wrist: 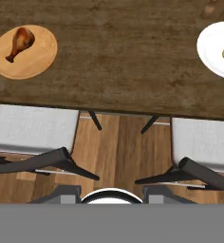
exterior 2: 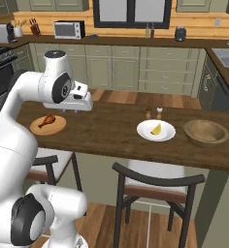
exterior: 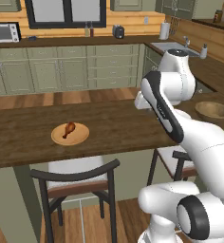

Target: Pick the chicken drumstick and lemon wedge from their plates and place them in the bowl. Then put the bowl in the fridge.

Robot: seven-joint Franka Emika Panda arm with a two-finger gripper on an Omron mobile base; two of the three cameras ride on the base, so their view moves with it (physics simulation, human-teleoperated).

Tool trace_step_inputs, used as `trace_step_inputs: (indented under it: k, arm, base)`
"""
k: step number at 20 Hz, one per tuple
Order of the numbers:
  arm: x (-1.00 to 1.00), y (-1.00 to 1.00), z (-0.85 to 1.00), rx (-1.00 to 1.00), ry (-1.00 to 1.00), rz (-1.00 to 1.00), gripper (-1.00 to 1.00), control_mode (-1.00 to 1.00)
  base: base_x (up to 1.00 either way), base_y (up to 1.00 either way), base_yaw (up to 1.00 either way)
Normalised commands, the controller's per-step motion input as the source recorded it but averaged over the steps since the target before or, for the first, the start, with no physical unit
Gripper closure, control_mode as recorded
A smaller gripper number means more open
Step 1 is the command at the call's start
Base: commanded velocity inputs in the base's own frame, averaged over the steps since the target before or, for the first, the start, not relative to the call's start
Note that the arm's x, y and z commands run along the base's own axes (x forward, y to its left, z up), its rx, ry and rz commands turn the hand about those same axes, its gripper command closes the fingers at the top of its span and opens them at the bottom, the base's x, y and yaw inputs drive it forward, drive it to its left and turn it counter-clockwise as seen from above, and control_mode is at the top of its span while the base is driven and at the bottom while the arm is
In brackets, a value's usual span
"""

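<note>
1. Hanging above the table (exterior 2: 111, 138), the gripper (exterior 2: 77, 109) points down over its left part. It is clear of the top and has nothing in it. Its jaws stand wide open.
2. The drumstick (exterior 2: 47, 119) lies on the tan plate (exterior 2: 59, 127) at the table's left end, just left of the gripper and below it. In the hand view its bone end points toward the table's near edge.
3. The lemon wedge (exterior 2: 156, 129) lies on the white plate (exterior 2: 168, 134) right of the table's middle, well apart from the tan plate.
4. Two small shakers (exterior 2: 153, 113) stand on the table just behind the white plate.
5. The bowl (exterior 2: 206, 132) sits upright at the table's right end, near the white plate but not touching it.
6. Two chairs (wrist: 35, 128) are tucked under the table's near edge, one below each plate.
</note>
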Motion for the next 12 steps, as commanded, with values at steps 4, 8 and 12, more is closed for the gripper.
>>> trace_step_inputs:
  k: [4,8,12]
  arm:
    - [0.00,0.11,0.00,0.00,0.07,-0.01,-1.00,-1.00]
    - [-0.02,1.00,-0.07,-0.03,0.00,-0.07,-1.00,-1.00]
    - [0.04,1.00,-0.14,-0.01,0.00,-0.18,-1.00,-1.00]
  base:
    - [0.00,0.00,0.00]
    - [0.00,0.00,0.00]
    - [0.00,0.00,0.00]
